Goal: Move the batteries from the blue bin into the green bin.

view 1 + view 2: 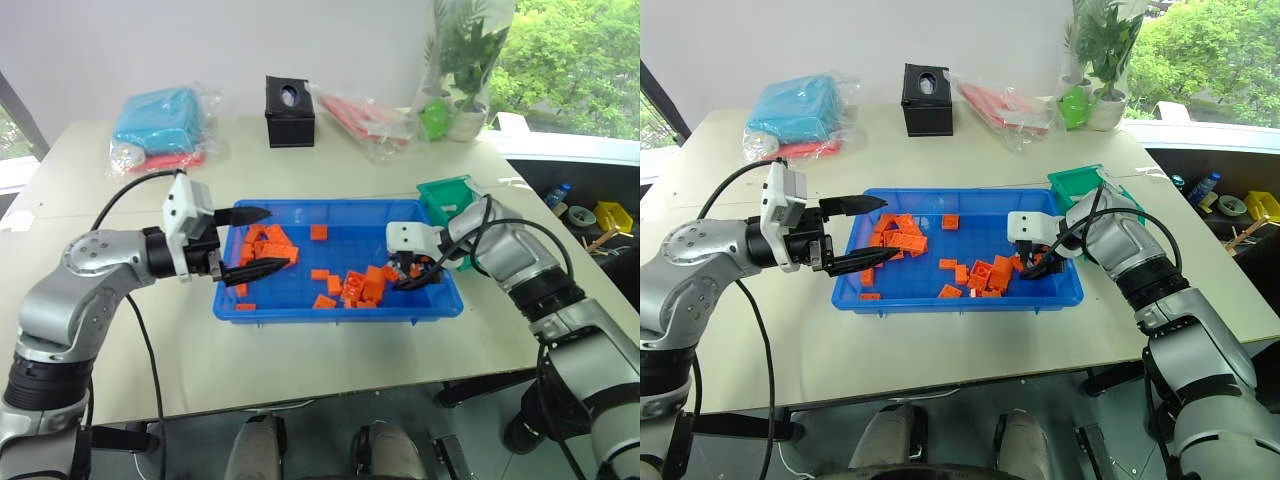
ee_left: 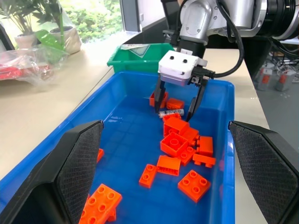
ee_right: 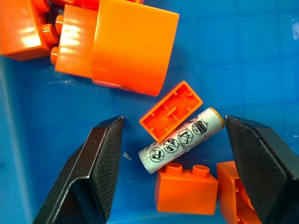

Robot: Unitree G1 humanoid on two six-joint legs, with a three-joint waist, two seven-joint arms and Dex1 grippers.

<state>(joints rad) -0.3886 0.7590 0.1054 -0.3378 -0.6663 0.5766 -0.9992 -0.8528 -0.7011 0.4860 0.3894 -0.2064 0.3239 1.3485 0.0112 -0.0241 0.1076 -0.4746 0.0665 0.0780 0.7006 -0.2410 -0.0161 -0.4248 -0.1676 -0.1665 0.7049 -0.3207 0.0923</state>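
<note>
Bench (image 1: 300, 370), pale, bare along the near edge. Blue bin (image 1: 330, 307) sits mid-frame in the head views, scattered with orange bricks (image 1: 362, 287) in two loose groups, one at its left end, one right of centre. Left gripper (image 1: 255, 243) at the bin's left end, held roughly level, pointing right over the rim; fingers apart, nothing between them. Right gripper (image 1: 418, 272) at the bin's right end, forearm angled in from the lower right, wrist tipped steeply down into the bin; fingers apart, straddling the brick pile. From the head views the battery is too small to make out. Right wrist view shows it plainly: one battery (image 3: 181, 140), silvery with printed warning symbols, lying on the blue floor between the two black fingers (image 3: 96, 163), not touched by either, an upturned flat brick (image 3: 170, 111) overlapping its upper side and a two-stud brick (image 3: 187, 189) against its lower side. Left wrist view shows the same battery from across the bin, lying crosswise under the right gripper's open fingers. Green bin (image 1: 447, 197) just beyond the blue bin's far right corner. Further back: black box (image 1: 289, 111), light-blue bundle (image 1: 158, 120) upper left, potted plant (image 1: 466, 60) upper right.
</note>
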